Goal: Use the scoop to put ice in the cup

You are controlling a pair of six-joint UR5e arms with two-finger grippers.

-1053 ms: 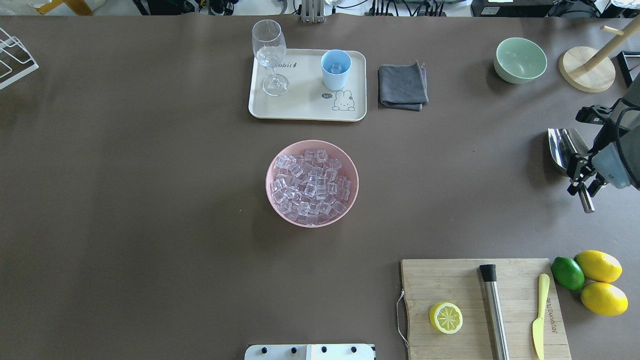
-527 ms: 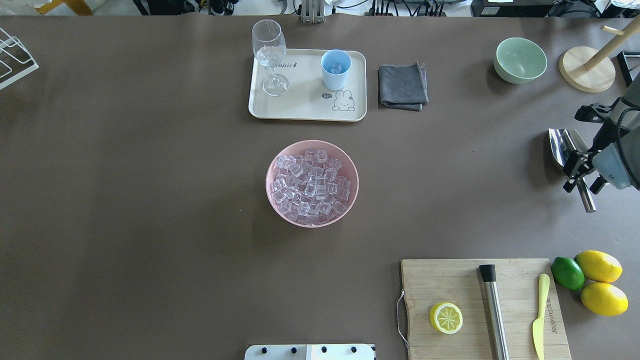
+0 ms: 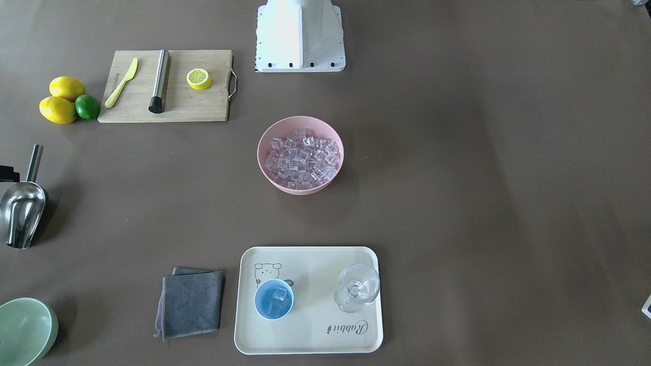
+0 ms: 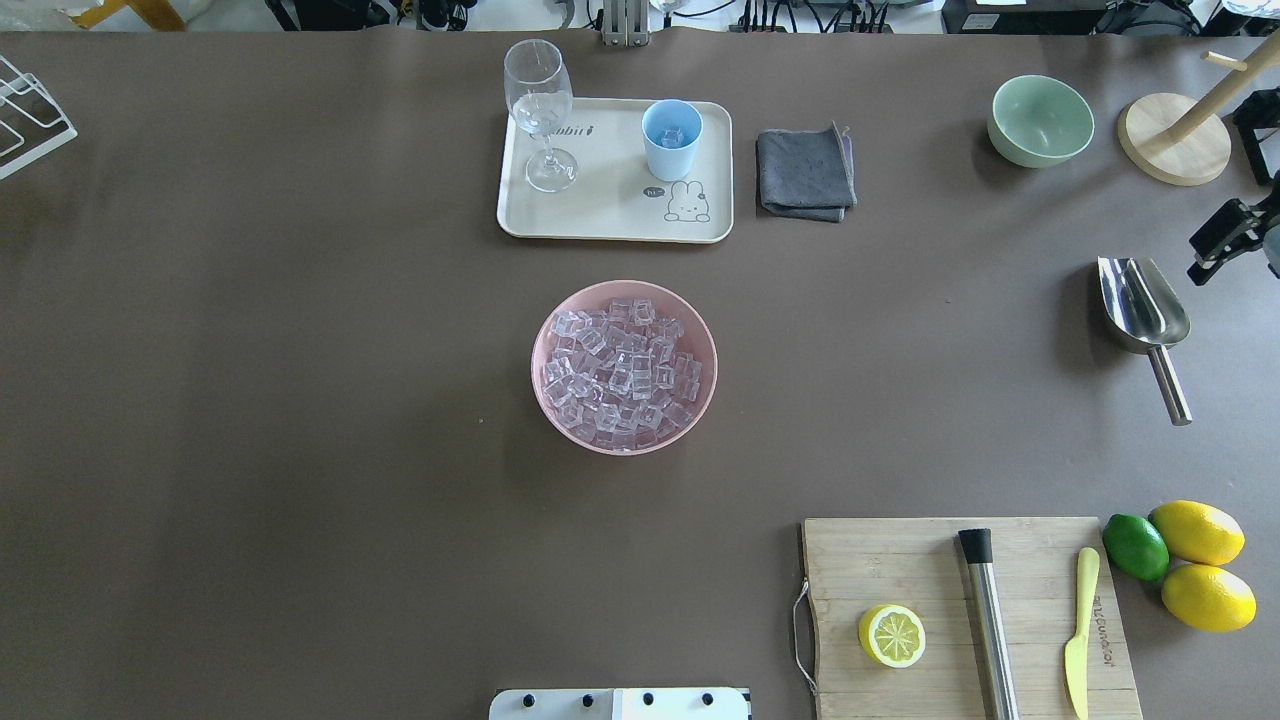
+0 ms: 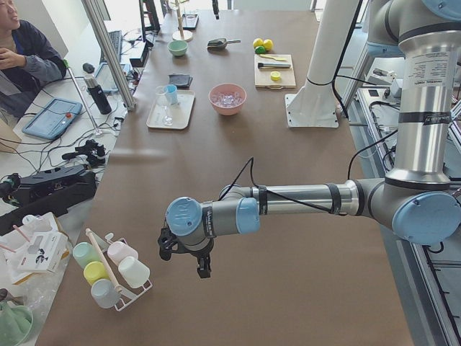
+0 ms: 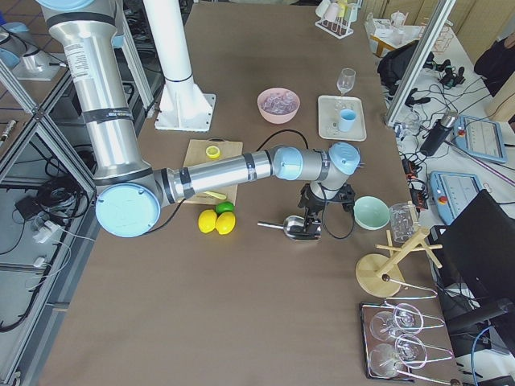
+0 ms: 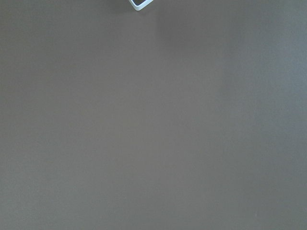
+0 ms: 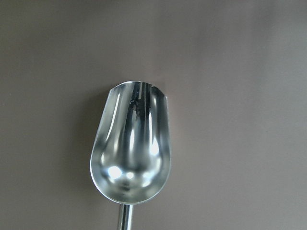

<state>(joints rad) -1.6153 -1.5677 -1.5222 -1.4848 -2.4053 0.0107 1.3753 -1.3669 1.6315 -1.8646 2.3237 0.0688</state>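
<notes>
The steel scoop [image 4: 1145,318] lies alone on the table at the right, trough toward the far side; it also shows in the front view [image 3: 20,211] and fills the right wrist view [image 8: 130,160], empty. My right gripper [image 4: 1215,245] hangs at the view's right edge, above and clear of the scoop, jaws apart and holding nothing. The light-blue cup [image 4: 671,140] stands on the cream tray [image 4: 600,218] with a few ice cubes inside [image 3: 274,300]. The ice [image 4: 622,370] fills a pink bowl [image 4: 545,330] at the table's middle. My left gripper [image 5: 189,258] shows only from the side, open and holding nothing.
A stemmed glass [image 4: 541,110] shares the tray. A grey cloth [image 4: 805,172], a pale-green bowl [image 4: 1040,120] and a wooden stand [image 4: 1175,140] sit at the far right. A cutting board [image 4: 960,620] holds a lemon half, a steel cylinder and a knife, beside two lemons and a lime [image 4: 1134,546].
My right gripper has let go of the scoop's handle and drawn away toward the far right edge. The scoop now lies free on the table.
</notes>
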